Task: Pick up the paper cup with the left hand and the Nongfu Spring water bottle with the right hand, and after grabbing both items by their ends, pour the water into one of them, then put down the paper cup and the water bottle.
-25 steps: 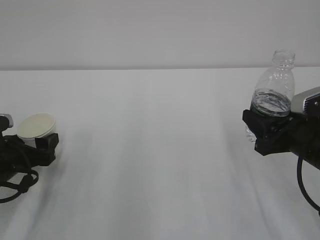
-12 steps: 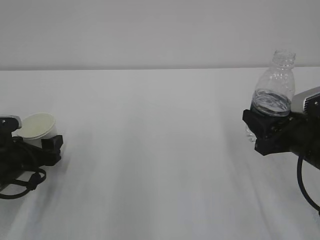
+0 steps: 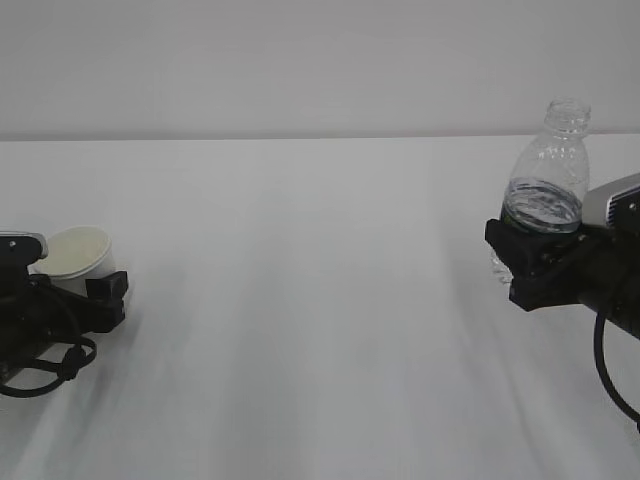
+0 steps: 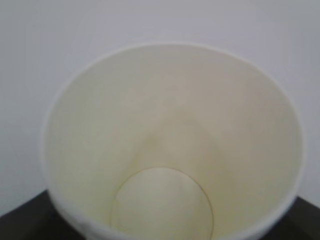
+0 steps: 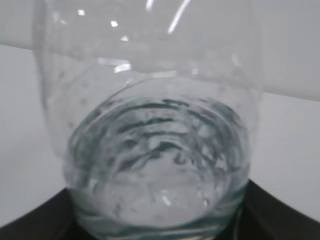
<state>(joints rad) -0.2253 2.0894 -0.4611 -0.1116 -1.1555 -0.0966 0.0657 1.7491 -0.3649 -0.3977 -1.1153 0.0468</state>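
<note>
Evenly and softly lit, bright throughout, with no single light source to be made out. Only faint grey streaks of shadow across the white table in the exterior view, darker beneath the two black arms. Slightly soft and washed out overall, low in contrast between table and wall. Blurred up close in the left wrist view, the cup's rim fuzzy and its cream inside smooth and shadowless. Small white glints and streaks of glare on the bottle's clear upper wall in the right wrist view; ripples in the water fairly sharp, edges soft.
</note>
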